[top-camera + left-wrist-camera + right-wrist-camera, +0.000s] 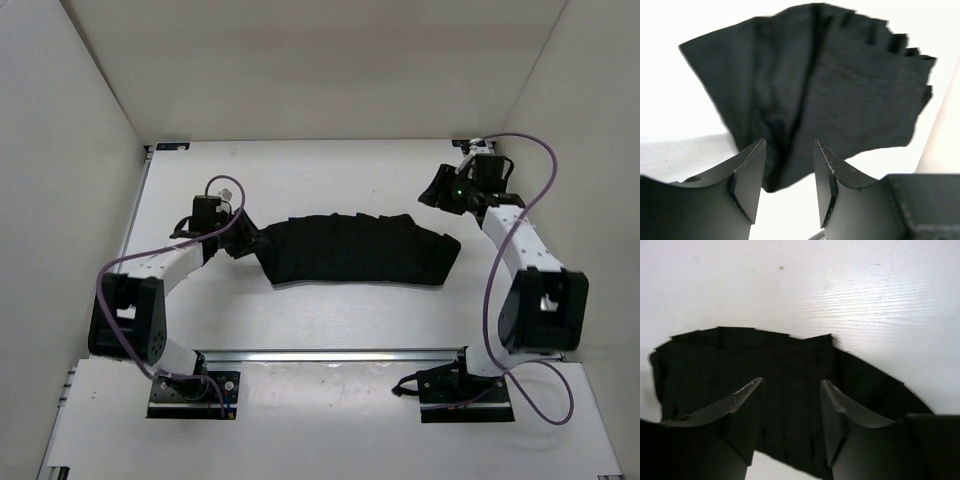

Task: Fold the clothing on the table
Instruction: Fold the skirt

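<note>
The black pleated clothing [360,250] lies spread in a shallow arc across the middle of the white table [340,175]. My left gripper [244,241] sits at its left end. In the left wrist view that gripper [790,152] is open, and the pointed end of the clothing [840,90] lies just ahead of and between the fingertips, held by neither. My right gripper [438,190] hovers above and beyond the garment's right end. Seen from the right wrist, it [791,387] stands open over the clothing [790,360], with nothing between its fingers.
White walls [70,150] close in the table on the left, back and right. A metal rail [330,355] runs along the near edge between the two arm bases. Purple cables [545,170] loop off both arms.
</note>
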`<state>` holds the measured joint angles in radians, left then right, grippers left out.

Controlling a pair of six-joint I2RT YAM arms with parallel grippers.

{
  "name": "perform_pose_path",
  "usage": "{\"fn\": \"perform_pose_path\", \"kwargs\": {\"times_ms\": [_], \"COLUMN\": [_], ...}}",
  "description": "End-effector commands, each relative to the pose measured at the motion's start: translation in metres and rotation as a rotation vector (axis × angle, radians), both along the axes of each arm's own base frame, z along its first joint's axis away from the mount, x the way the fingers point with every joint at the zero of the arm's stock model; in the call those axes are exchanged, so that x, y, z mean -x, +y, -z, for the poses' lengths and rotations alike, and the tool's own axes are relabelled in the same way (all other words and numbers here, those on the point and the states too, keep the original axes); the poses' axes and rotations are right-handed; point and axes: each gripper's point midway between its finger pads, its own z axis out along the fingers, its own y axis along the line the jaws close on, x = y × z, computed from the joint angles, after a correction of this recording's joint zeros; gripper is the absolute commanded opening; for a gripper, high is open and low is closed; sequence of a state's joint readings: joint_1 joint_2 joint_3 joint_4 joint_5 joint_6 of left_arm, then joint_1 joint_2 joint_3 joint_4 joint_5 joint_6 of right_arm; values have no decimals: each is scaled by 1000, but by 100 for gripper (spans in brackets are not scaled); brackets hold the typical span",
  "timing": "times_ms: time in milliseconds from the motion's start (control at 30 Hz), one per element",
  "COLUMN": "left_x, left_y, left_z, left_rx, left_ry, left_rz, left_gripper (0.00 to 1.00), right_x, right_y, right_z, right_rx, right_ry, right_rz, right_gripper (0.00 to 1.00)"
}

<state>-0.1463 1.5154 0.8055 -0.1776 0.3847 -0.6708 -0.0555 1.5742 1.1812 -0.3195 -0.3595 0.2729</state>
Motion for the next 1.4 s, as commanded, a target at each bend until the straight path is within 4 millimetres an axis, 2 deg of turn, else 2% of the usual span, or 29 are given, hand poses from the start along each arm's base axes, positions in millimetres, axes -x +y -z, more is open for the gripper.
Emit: {"fn": "perform_pose_path", "kwargs": {"times_ms": [0,33,67,133,167,233,300,333,400,467,500,533,667,800,1067,1267,1300,1367], "left_x": [4,11,19,35,46,60,81,84,95,98,98,98,91,82,66,55,55,54], "left_y": [0,3,5,6,6,6,5,1,-3,-6,-8,-7,-14,-17,-37,-37,-36,-38], "left_z": [-36,-37,-37,-33,-28,-17,-1,1,11,16,16,19,22,31,32,39,41,43], "left_rx": [17,13,9,2,-1,-2,-1,4,0,-2,1,-7,-8,-13,50,26,24,29], "left_ry": [-76,-71,-74,-72,-69,-56,-25,-26,-14,-10,-14,-14,-16,-14,-27,-26,-20,-20], "left_rz": [11,10,7,-1,-7,-18,-14,-4,0,-6,-15,-22,-30,-71,-106,-141,-147,-156], "left_gripper": [54,53,53,53,52,52,52,53,54,55,55,56,59,59,61,61,59,48], "right_x": [20,31,39,55,62,72,83,85,92,95,97,99,105,112,122,128,130,134], "right_y": [3,-1,1,5,7,9,16,18,27,28,26,24,12,7,-3,-7,-8,-8], "right_z": [-35,-36,-23,-32,-23,-22,-9,-13,-3,-3,2,2,13,30,44,56,60,62], "right_rx": [-27,-31,-40,-59,-62,-50,-49,-55,-73,-92,-103,-116,-118,-116,-120,-128,-129,-141], "right_ry": [-104,-111,-84,-121,-102,-113,-92,-106,-80,-72,-61,-51,-21,31,90,116,131,145], "right_rz": [9,23,16,-5,-7,0,-13,-19,-29,-27,-14,8,79,125,203,226,234,248], "right_gripper": [44,35,29,16,7,3,10,14,15,17,20,27,33,50,52,52,53,53]}}
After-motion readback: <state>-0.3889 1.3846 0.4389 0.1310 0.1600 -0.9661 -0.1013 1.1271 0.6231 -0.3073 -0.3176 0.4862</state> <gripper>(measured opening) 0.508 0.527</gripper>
